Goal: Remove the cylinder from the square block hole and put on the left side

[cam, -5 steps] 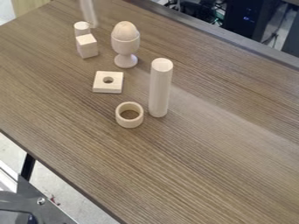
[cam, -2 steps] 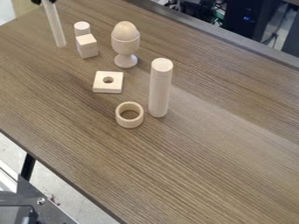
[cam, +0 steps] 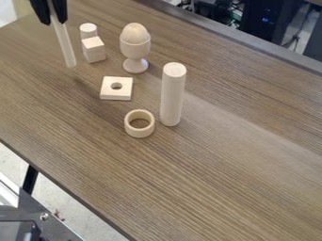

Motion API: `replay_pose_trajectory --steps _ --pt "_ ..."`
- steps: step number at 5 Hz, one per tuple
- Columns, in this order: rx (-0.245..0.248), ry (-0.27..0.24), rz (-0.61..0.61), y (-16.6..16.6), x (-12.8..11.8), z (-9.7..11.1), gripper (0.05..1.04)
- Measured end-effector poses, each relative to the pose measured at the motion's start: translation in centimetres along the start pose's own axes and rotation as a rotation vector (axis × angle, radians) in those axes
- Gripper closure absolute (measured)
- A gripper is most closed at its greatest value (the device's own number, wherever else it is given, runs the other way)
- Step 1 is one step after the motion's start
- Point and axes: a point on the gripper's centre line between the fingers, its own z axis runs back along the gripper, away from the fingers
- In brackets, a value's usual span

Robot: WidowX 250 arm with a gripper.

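Gripper (cam: 54, 21) closed on upper part of thin cylinder (cam: 65, 44), gap about its width; likely light, stiff, slightly slippery, best pinched squarely near top.

Apparently a lab, wood-grain table (cam: 226, 183), dark computer case (cam: 265, 16), cables (cam: 225, 14) beside it

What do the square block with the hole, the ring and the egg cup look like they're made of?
The pale square block with the round hole looks like smooth, unpainted wood, judging by its matte cream surface. The short tan ring seems to be bare wood too, slightly yellower. The pale stemmed egg cup is probably turned wood, given its rounded stem and soft, low sheen.
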Motion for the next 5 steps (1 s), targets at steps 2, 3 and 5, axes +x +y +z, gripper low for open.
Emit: replay_pose_trajectory --steps 2,3,5 --pt "0.009 0.001 -0.016 0.3 -0.2 -1.1 0.869" --pt "0.026 0.015 -0.025 0.4 -0.2 -1.6 0.869" --pt "0.063 0.058 -0.053 0.6 -0.6 -2.2 0.869"
